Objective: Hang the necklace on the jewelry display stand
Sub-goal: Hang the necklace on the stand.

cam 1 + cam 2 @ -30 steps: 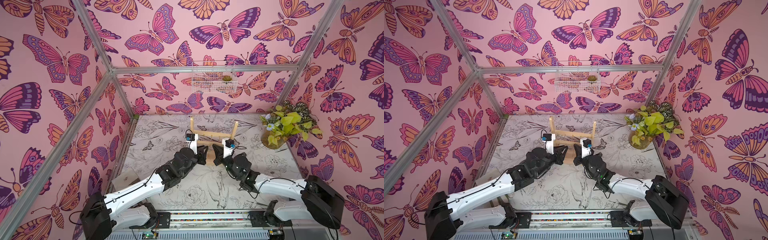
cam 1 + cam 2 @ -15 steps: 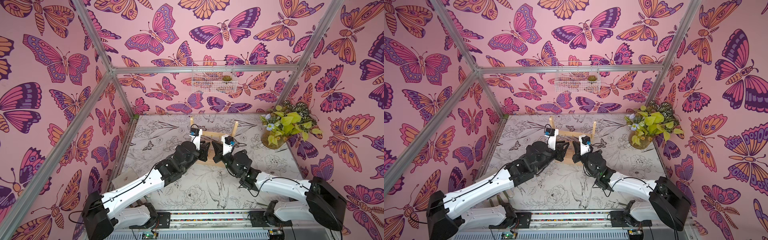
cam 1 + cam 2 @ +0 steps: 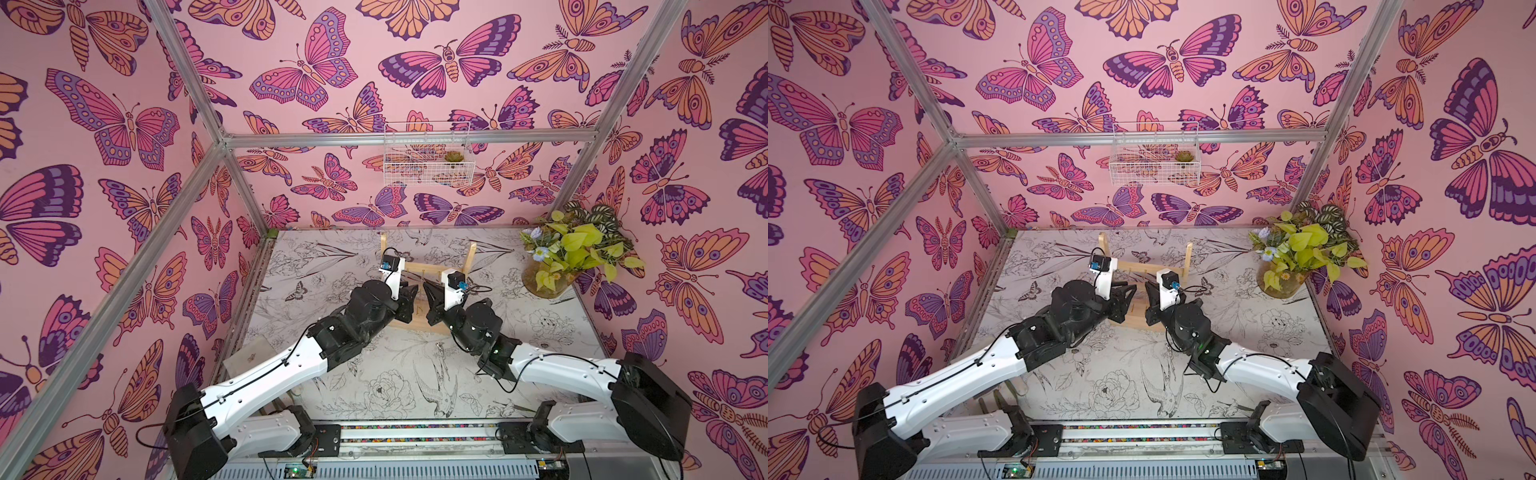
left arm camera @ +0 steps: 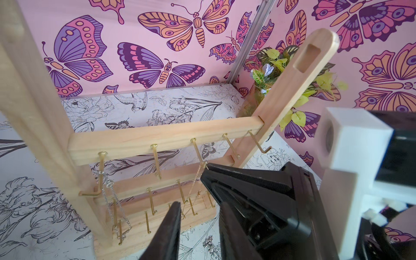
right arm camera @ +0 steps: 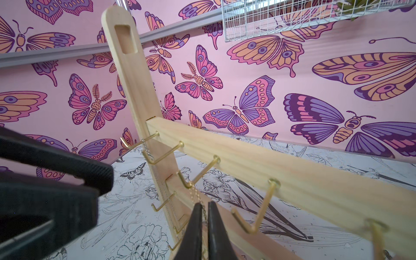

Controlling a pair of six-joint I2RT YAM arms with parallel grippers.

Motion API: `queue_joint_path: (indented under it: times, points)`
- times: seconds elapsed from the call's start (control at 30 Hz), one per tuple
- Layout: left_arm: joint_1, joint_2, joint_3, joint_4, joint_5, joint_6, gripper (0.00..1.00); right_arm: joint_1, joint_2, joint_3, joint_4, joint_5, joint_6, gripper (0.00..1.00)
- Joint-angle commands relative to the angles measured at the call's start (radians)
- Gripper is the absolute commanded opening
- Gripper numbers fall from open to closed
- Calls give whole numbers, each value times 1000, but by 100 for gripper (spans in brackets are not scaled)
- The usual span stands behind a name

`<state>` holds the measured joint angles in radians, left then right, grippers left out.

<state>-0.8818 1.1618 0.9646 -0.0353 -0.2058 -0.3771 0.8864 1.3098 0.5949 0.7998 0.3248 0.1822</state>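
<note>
hooks (image 4: 157, 162) crowd stand (image 4: 166, 139) front, bare table (image 3: 332, 266) leftward

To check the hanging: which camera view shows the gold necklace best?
The left wrist view: the necklace hangs long from a hook. The right wrist view shows a short piece; in both top views it hardly shows.

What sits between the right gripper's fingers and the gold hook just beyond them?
Only a short run of the necklace, stretching from the hook to the fingers; it shows in the right wrist view.

A staged robot test booth: butterfly wallpaper (image 3: 332, 62) on aluminium framing (image 3: 407, 139), floral-print tabletop (image 3: 374, 386), arm-mounting rail (image 3: 415, 432) along the bottom edge.
</note>
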Motion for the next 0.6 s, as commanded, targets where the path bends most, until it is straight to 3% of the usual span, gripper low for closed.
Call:
queue_joint_path:
  times: [0.0, 0.33, 0.57]
  points:
    - [7, -19, -3, -17, -4, 8, 31, 8, 4, 32, 19, 10, -4, 9]
    - [7, 45, -79, -6, 53, -69, 33, 9, -2, 22, 2, 33, -12, 8]
    - [7, 154, -127, 136, 39, -63, 36, 8, -9, 16, 3, 31, -12, 8]
